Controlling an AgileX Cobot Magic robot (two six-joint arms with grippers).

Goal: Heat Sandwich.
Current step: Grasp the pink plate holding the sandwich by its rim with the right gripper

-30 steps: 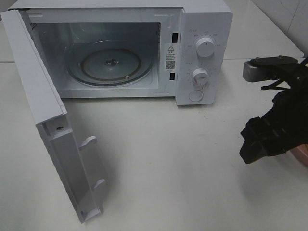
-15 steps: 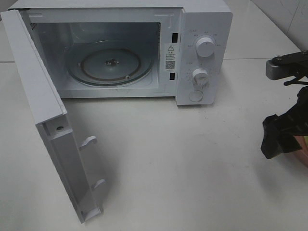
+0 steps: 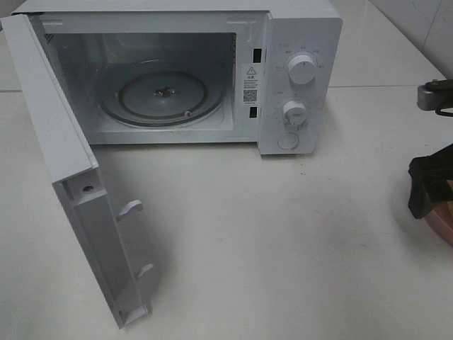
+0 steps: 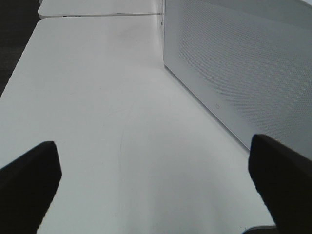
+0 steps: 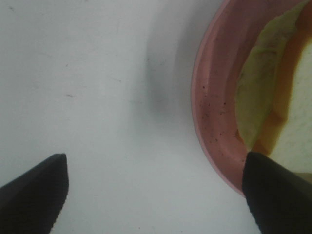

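Right wrist: right fingers (image 5: 30, 194) wide apart, empty, near plate (image 5: 209, 122) rim; left fingers (image 4: 28, 181) apart.

The small tan-orange and yellow-green sandwich (image 5: 263, 83) lies flat on a round pink plate (image 5: 214, 107), its pale yellow-green layer turned toward the plate's raised rim and the glossy tan-orange bread curving along the layer's far side. It is cut off by the edge of the right wrist view, so its full outline cannot be told, but what shows sits inside the rim, touching the plate's floor. In the high view only a sliver of that plate (image 3: 444, 225) shows on the white table at about three o'clock, with the sandwich itself hidden there.
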